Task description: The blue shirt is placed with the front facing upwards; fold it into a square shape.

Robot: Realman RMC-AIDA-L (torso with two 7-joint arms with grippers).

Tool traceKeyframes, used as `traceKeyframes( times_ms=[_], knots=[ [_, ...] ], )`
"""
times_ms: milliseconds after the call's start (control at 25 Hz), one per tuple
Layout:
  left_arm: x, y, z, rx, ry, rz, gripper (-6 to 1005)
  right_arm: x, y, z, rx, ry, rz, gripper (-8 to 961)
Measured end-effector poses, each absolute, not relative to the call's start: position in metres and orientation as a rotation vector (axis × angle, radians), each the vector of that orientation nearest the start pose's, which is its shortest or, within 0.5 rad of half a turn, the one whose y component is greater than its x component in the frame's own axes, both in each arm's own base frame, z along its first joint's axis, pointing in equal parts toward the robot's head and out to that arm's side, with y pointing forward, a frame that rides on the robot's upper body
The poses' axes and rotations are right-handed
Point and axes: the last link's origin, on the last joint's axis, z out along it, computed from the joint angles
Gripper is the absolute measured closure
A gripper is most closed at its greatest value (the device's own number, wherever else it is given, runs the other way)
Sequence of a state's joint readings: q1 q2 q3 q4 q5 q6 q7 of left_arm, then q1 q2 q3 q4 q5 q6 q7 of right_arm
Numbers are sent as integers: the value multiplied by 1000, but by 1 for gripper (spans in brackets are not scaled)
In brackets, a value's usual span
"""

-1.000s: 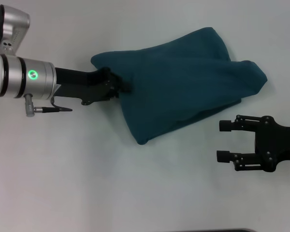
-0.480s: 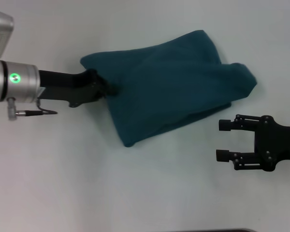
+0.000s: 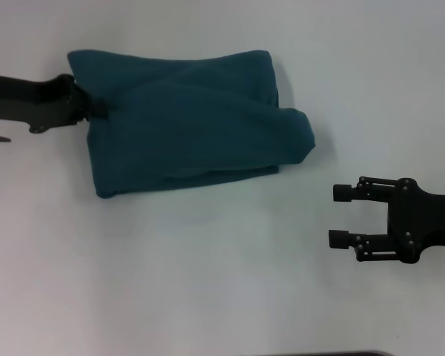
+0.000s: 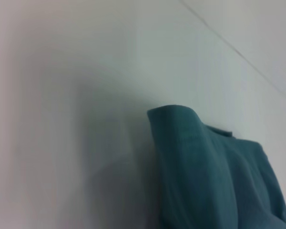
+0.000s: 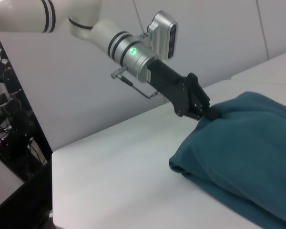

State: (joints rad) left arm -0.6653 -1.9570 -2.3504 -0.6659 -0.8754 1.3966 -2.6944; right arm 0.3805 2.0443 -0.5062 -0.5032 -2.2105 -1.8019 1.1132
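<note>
Dragged a good way toward the robot's left since the earlier frames, the blue shirt [image 3: 182,119] is now sitting in the far-left part of the white table [image 3: 208,282], and the left arm has pulled back so only its black end is showing at the edge of the head view. It's lying as a folded, roughly rectangular bundle with a rounded lump bulging out on its right side; no lettering is showing, just plain teal fabric.

The left gripper [image 3: 89,110] is pinching the shirt at its left edge, jaws closed on the cloth. You can see the same thing from the right wrist camera, where that gripper [image 5: 210,112] is biting into a raised bit of the fabric [image 5: 243,143]. The left wrist camera is only catching a bunched-up hem [image 4: 200,162] against the tabletop.

The right gripper [image 3: 343,216] is hanging out off to the right, well apart from the shirt, fingers spread wide with nothing between them.
</note>
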Motion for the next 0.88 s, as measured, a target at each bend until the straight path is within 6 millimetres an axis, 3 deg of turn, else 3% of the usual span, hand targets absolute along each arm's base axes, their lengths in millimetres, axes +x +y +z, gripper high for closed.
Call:
traceKeyframes(
  times_ms=[240, 600, 720, 880],
  knots=[
    [-272, 389, 29, 2394, 2368, 367, 960, 315, 240, -5, -2844, 665, 789, 128],
    [-270, 396, 23, 2421, 2384, 384, 868, 316, 238, -6, -2846, 679, 793, 128],
    [-274, 394, 34, 2430, 2403, 410, 826, 316, 237, -6, -2845, 682, 795, 128],
    [-265, 393, 65, 2554, 2354, 499, 744, 315, 238, -6, -2845, 678, 798, 128]
  ],
)
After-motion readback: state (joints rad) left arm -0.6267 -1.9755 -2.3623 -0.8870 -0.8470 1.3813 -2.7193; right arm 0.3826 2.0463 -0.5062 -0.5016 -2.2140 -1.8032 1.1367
